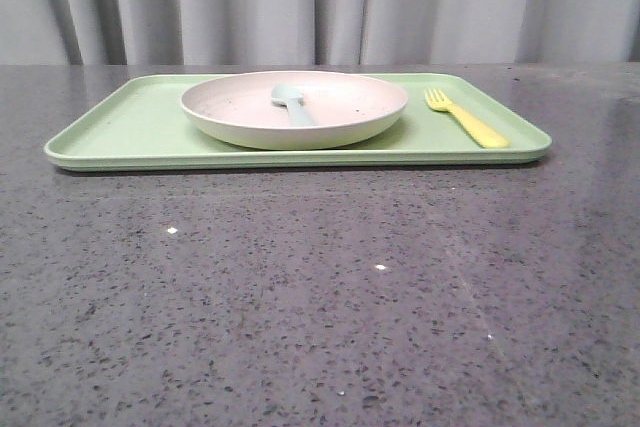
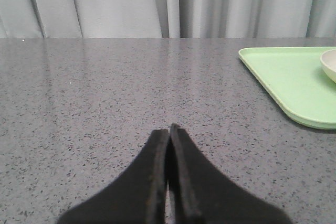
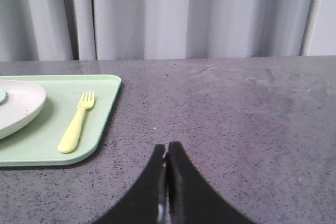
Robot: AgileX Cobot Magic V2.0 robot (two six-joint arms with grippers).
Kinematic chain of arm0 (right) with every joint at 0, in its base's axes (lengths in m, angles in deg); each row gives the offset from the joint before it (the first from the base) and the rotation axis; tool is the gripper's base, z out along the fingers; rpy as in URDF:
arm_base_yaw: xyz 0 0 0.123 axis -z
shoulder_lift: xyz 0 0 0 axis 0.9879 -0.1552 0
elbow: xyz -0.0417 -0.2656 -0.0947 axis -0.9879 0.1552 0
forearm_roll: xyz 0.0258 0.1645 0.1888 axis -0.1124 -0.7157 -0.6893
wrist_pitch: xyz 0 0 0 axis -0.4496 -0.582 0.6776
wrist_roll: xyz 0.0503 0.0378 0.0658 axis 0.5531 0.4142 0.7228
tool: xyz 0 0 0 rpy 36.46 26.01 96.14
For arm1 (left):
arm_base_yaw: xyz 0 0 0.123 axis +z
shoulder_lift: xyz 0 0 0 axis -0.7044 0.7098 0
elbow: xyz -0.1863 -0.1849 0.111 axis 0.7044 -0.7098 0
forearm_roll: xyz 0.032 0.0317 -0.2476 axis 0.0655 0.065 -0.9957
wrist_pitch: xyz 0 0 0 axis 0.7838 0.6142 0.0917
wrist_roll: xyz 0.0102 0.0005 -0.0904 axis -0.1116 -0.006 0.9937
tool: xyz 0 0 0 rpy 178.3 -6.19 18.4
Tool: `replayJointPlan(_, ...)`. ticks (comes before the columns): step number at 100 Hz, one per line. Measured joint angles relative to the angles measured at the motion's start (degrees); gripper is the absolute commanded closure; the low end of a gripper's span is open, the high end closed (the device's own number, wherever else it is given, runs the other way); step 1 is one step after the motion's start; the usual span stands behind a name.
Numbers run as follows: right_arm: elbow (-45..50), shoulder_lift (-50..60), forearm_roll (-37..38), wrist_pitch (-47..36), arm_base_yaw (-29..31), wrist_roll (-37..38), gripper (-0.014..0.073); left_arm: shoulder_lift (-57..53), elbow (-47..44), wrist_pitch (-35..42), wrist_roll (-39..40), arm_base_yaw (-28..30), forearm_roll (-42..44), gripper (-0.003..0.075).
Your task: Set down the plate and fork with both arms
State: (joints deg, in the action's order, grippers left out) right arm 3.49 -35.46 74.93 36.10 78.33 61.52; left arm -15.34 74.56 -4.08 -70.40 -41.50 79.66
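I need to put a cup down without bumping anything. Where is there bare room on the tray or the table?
The tray is bare at its left end, between its left rim and the plate. The grey table in front of the tray is open too. The right end is crowded: the fork lies between plate and rim, and a spoon rests in the plate.

The worktop (image 1: 300,287) looks like polished speckled grey stone, faintly glossy; the tray (image 1: 130,127) is smooth matt green plastic; the plate (image 1: 250,122) matt, cream, finely speckled; the fork (image 1: 470,122) smooth yellow plastic; the curtain (image 1: 320,2) soft grey cloth.
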Motion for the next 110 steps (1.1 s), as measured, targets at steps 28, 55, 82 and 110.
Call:
replayJointPlan(28,7.8,8.6,0.0,-0.8,0.9,-0.4,0.0661,0.0,0.0,0.0,0.0,0.0,0.0,0.0741)
replayJointPlan(55,9.5,8.9,-1.1,-2.8,0.9,-0.5,0.0661,0.0,0.0,0.0,0.0,0.0,0.0,0.0741)
replayJointPlan(82,9.5,8.9,-1.1,-3.2,0.9,-0.5,0.0661,0.0,0.0,0.0,0.0,0.0,0.0,0.0741)
replayJointPlan(110,9.5,8.9,-1.2,-3.2,0.9,-0.6,0.0661,0.0,0.0,0.0,0.0,0.0,0.0,0.0741)
